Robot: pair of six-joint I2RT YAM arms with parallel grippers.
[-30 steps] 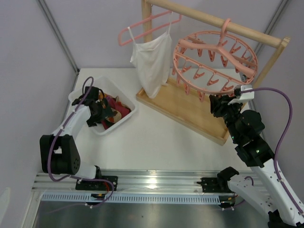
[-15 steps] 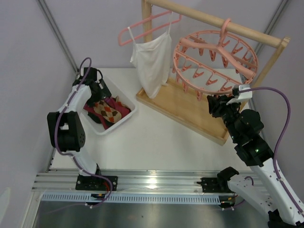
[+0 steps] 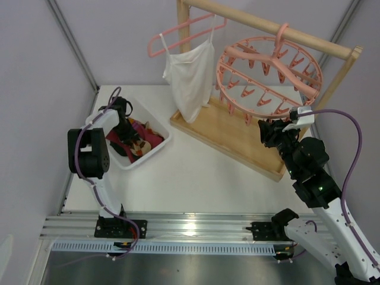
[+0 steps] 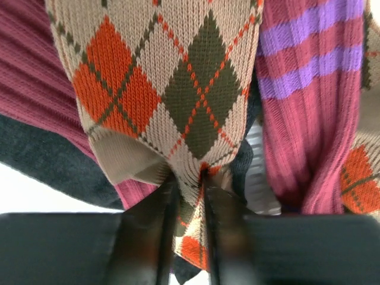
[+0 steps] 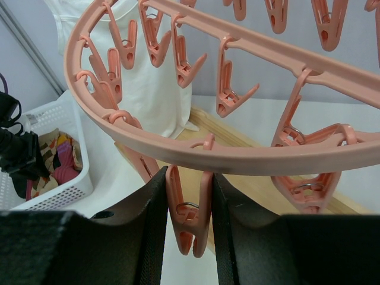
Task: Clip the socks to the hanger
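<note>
The left fingers (image 4: 151, 237) grasp the argyle sock (image 4: 160, 89) at its edge and should lift it slowly, free of the other socks (image 4: 297, 119), while the right fingers (image 5: 148, 237) clench a hanger clip (image 5: 178, 202).

**Overhead check: left arm in the basket, right arm at the round hanger**

White basket (image 3: 152, 151) at 9 o'clock on the table. Socks (image 3: 144, 135) piled inside: red, black, tan argyle. Left gripper (image 3: 126, 129) is down among them, its grip hidden. At 1 o'clock, a wooden rack (image 3: 228, 135) carries a white top (image 3: 190, 77) on a thin hanger (image 3: 181, 32). The round pink hanger (image 3: 268, 68) hangs beside it. Right gripper (image 3: 265, 126) meets the clips (image 3: 250, 117) on its 6 o'clock rim.
</note>
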